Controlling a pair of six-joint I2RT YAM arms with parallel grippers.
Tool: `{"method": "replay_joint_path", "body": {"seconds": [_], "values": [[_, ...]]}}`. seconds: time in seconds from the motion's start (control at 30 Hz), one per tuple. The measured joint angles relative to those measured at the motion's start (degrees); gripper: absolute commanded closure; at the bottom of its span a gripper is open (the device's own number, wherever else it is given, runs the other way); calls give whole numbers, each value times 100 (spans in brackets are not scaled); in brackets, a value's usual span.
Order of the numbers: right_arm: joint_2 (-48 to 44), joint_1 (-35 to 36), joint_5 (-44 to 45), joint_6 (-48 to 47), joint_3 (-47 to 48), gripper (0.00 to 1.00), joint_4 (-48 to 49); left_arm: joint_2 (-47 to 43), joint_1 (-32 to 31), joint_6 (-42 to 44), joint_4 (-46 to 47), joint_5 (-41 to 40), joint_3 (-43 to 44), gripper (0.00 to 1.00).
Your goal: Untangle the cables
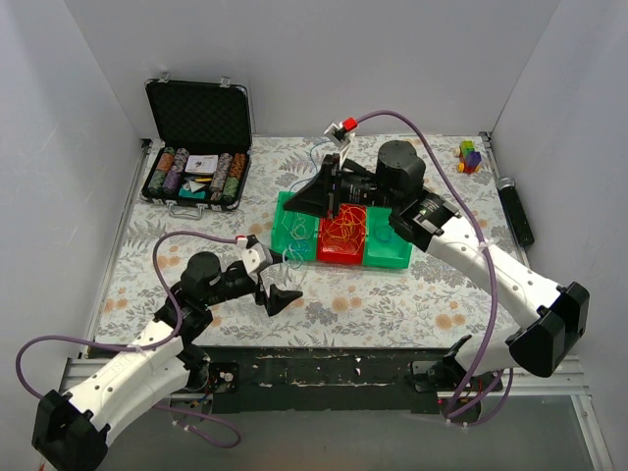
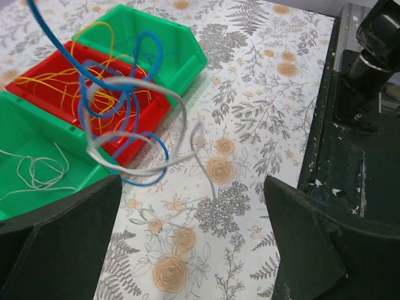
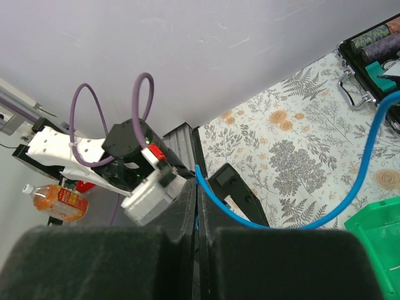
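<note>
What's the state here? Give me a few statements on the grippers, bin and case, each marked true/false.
1. The right gripper is shut on the blue cable. True.
2. The left gripper grips a white cable. False: it is open and holds nothing.
3. The red bin holds yellow cables. True.
4. The case is closed. False: it is open, with chips showing.

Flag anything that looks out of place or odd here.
A knot of blue cable and white cable dangles in mid-air near the red bin, not in any bin. The right gripper, jaws shut, holds the blue cable; the left gripper is open near it.
</note>
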Motion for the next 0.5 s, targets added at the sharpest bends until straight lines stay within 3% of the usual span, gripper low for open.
{"method": "replay_joint_path", "body": {"seconds": [0.33, 0.4, 0.43, 0.47, 0.5], "values": [[-149, 57, -70, 63, 256, 99, 9, 273, 0, -177, 448, 166, -428, 2], [-149, 101, -83, 68, 286, 99, 15, 350, 0, -214, 597, 157, -461, 14], [-149, 122, -83, 68, 295, 99, 15, 393, 0, -240, 699, 140, -461, 29], [-149, 149, -85, 68, 297, 99, 15, 424, 0, -258, 793, 129, -461, 51], [-149, 170, -87, 68, 302, 99, 15, 439, 0, -271, 870, 118, -461, 80]]}}
